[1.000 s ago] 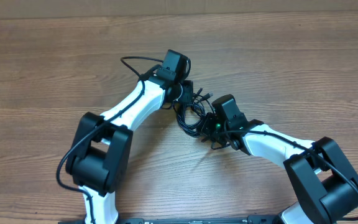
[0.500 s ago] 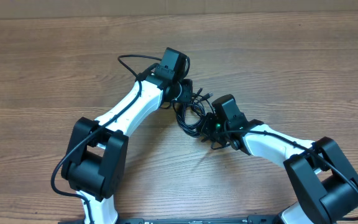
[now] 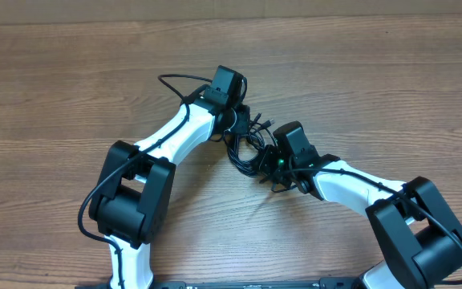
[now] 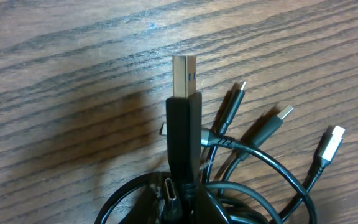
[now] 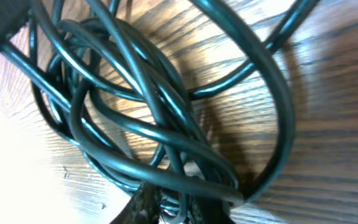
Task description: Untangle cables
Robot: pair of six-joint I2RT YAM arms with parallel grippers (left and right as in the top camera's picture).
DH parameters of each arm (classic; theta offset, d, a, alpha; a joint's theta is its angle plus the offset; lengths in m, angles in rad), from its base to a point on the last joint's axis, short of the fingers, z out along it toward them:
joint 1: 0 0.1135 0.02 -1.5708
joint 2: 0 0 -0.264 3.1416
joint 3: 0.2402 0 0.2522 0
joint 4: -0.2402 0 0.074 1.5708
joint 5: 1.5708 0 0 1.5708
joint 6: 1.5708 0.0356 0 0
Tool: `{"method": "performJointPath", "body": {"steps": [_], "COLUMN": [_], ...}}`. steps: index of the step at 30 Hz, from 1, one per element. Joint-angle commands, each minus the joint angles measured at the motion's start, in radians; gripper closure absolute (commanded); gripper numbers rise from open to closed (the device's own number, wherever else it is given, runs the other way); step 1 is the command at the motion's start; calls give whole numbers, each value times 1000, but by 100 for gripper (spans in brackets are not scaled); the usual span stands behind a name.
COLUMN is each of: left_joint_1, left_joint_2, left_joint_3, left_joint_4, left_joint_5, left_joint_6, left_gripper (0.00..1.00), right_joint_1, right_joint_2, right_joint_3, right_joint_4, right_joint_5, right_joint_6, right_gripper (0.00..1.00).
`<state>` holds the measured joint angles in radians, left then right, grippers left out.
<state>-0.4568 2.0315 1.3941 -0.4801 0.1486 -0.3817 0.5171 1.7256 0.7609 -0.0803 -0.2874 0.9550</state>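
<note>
Seen from overhead, the cables [image 3: 245, 151] are one dark knot, too small to tell one from another. Its 12 o'clock edge lies under the left gripper [image 3: 239, 120] and its 4 o'clock edge under the right gripper [image 3: 274, 160], so neither jaw gap shows. In the left wrist view the cables run off the 6 o'clock edge. The right wrist view is close and blurred. Loops leave at 12, 9 and 3 o'clock, the 8 o'clock corner is washed out white, and the dark mass [image 5: 166, 208] at 6 o'clock is unreadable.
</note>
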Motion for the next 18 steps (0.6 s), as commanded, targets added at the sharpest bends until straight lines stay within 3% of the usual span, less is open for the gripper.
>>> {"method": "performJointPath", "body": {"steps": [1,8,11,15,18], "left_joint_1": [5,11,11,16,33], "left_joint_2": [-2,-69,-72,-72,-72], "left_joint_3": [31,49,49,49,49], "left_joint_4": [-25,-120,-153,-195,-200], "left_joint_5": [-2,-2,-2,-3,-3], "left_joint_6": [40,46,39,-31,-93], "left_gripper": [96,96,96,96,96], "right_joint_1": [-14,-106,-135,-148,-148], "right_joint_2": [7,-55,-84,-86,-86], "right_joint_3": [5,5,5,5,5], "right_joint_4": [36,104,84,5,-11], "right_joint_5": [-103,-497,-504,-419,-434], "right_joint_6": [-80,-131,-178,-179,-179], "right_gripper": [79,59,51,48,39]}}
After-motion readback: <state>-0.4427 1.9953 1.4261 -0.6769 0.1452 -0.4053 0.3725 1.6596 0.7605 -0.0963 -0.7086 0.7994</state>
